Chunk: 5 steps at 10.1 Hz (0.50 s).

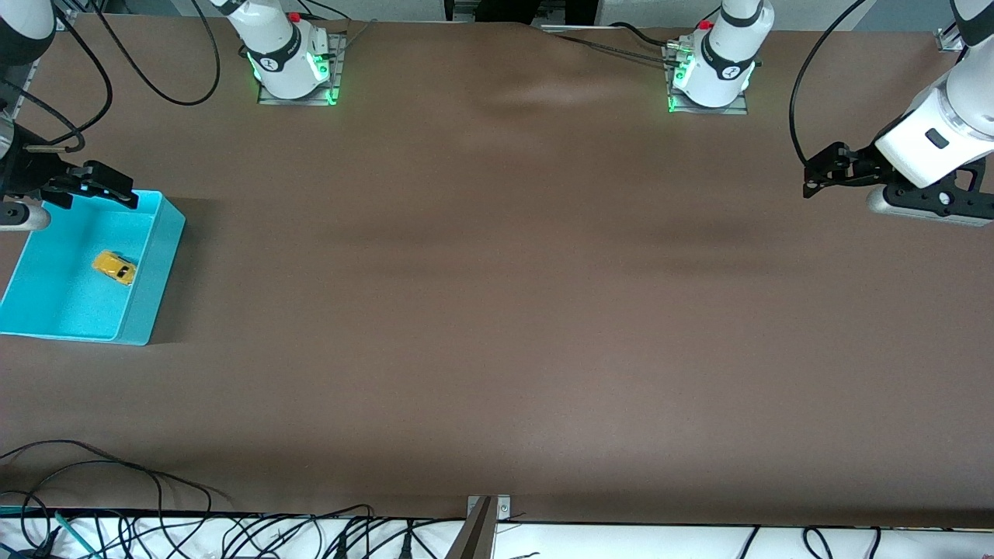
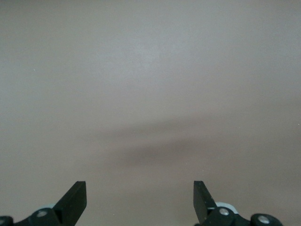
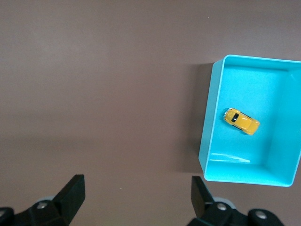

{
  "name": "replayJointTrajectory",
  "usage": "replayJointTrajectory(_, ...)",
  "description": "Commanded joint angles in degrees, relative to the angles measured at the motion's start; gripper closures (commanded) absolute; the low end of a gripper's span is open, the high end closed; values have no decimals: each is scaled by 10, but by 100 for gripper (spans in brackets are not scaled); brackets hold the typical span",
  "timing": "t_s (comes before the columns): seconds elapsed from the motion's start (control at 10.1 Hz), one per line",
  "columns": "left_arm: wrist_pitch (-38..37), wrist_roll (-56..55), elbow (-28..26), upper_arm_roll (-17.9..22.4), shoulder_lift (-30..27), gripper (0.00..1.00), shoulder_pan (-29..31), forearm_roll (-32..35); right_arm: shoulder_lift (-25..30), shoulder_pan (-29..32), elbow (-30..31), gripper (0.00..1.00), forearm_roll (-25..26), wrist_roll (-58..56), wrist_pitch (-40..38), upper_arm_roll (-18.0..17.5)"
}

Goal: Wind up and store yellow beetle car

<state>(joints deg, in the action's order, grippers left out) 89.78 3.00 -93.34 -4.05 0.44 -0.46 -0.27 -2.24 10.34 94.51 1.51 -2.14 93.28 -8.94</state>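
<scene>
The yellow beetle car (image 1: 114, 268) lies on its wheels inside a teal open bin (image 1: 167, 256) at the right arm's end of the table. My right gripper (image 1: 97, 190) is open and empty, up in the air over bare table beside the bin. The right wrist view shows the car (image 3: 241, 121) in the bin (image 3: 209, 117), off to one side of my open right gripper (image 3: 138, 197). My left gripper (image 1: 819, 171) is open and empty over bare table at the left arm's end; the left wrist view shows it (image 2: 140, 197) over brown table only.
The brown table (image 1: 497, 310) stretches between the two arms. The arm bases (image 1: 291, 62) (image 1: 710, 74) stand along the edge farthest from the front camera. Loose cables (image 1: 116, 481) lie at the nearest edge.
</scene>
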Motion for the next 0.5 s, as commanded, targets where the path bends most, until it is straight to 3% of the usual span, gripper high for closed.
replayJointTrajectory(0.0,0,3,0,-1,-6,0,1,4,-5,-8,-17,0,6,18,-20,-8)
replayJointTrajectory(0.2,0,3,0,-1,-6,0,1,5,-4,-80,-17,0,8,18,-20,63)
replayJointTrajectory(0.4,0,3,0,-1,-6,0,1,4,-4,-90,-17,0,9,17,-26,79)
